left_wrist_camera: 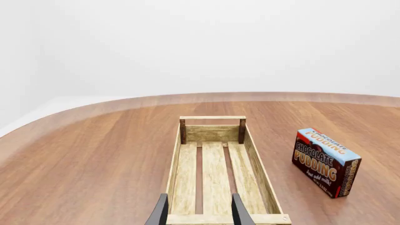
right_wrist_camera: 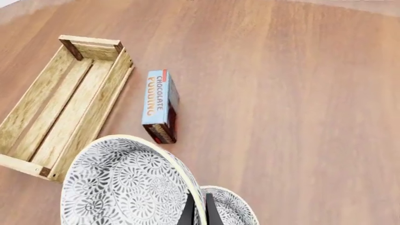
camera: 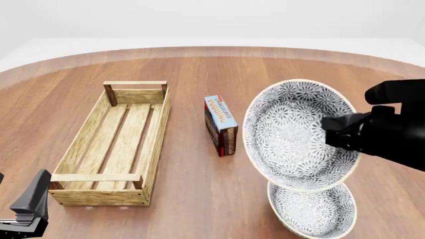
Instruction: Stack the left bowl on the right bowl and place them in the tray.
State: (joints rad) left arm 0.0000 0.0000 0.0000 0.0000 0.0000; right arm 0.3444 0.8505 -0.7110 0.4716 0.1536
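Your right claw (camera: pixel 340 130) pinches the lifted bowl (camera: pixel 295 134) at right of frame, above the second bowl (camera: pixel 313 210) (left claw (left_wrist_camera: pixel 198 211) open by the tray (camera: pixel 79 144)), so lower it in squarely.

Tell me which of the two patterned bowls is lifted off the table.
The larger-looking upper bowl, tilted and held at its rim by the right gripper. The other bowl rests flat on the table, below it.
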